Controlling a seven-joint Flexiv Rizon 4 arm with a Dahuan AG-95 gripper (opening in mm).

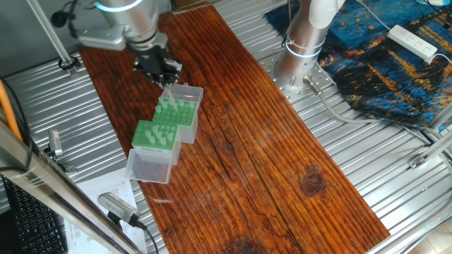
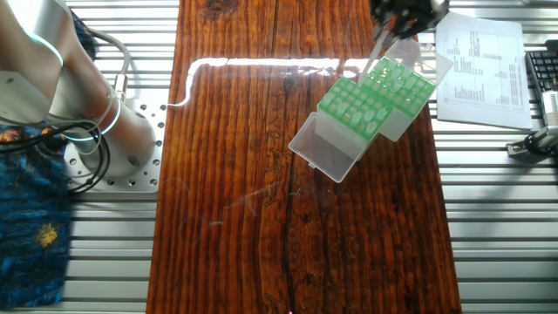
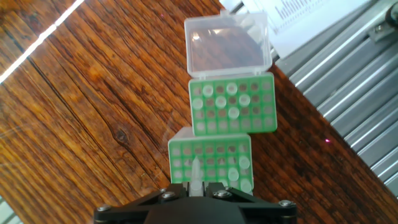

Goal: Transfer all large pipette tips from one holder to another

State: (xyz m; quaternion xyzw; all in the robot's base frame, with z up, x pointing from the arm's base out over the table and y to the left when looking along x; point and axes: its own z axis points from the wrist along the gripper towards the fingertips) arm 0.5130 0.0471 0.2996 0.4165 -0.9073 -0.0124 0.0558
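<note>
Hand view: gripper (image 3: 196, 186) is pinched on one of the large pipette tips (image 3: 196, 172), poised over the near green rack (image 3: 210, 163); more tips stand in the far rack (image 3: 232, 104).

One fixed view: gripper (image 1: 168, 76) hangs above the racks (image 1: 168, 122) on the wooden board (image 1: 261, 134).

Other fixed view: printed paper (image 2: 484, 61) lies on the ribbed metal table (image 2: 497, 218) beside the board.
</note>
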